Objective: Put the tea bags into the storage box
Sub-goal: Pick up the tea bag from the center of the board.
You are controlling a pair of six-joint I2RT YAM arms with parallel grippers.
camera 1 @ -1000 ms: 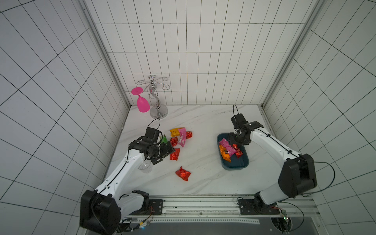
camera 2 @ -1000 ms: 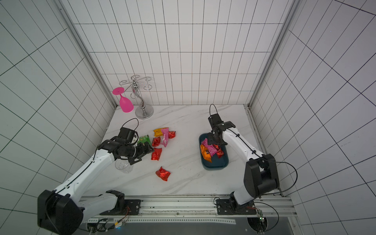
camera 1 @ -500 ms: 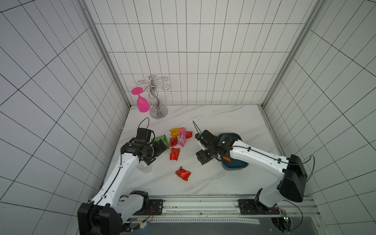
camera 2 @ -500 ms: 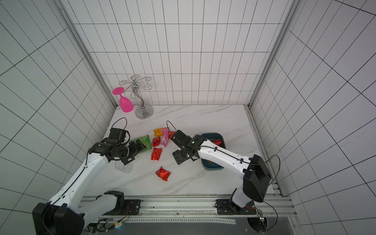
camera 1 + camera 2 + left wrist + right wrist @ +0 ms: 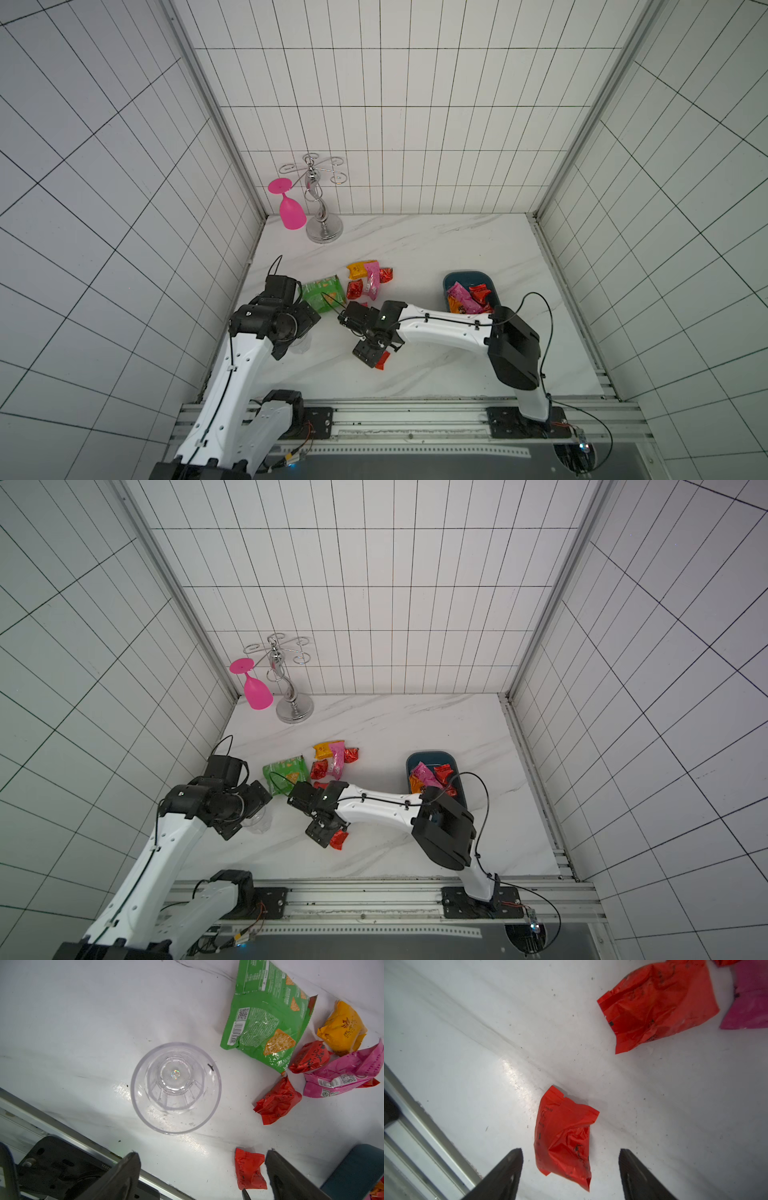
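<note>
A lone red tea bag (image 5: 562,1136) lies flat on the white table near the front. My right gripper (image 5: 571,1167) hangs just above it, open, one finger on each side, not touching. In a top view the same tea bag (image 5: 383,361) peeks out from under the right gripper (image 5: 371,356). More tea bags, red (image 5: 354,289), pink (image 5: 372,280) and orange (image 5: 357,270), cluster mid-table. The teal storage box (image 5: 467,277) at the right holds several tea bags (image 5: 463,297). My left gripper (image 5: 202,1167) is open and empty, above the table's left side.
An upright clear cup (image 5: 175,1088) stands below the left gripper. A green snack bag (image 5: 322,291) lies beside the tea bag cluster. A chrome glass rack (image 5: 323,208) with a hanging pink goblet (image 5: 289,210) stands at the back left. The metal front rail (image 5: 425,1122) is near the lone tea bag.
My right arm has swung from over the storage box across to the lone red tea bag at the front, its jaws widening a little. The left arm has drawn back to the left.
</note>
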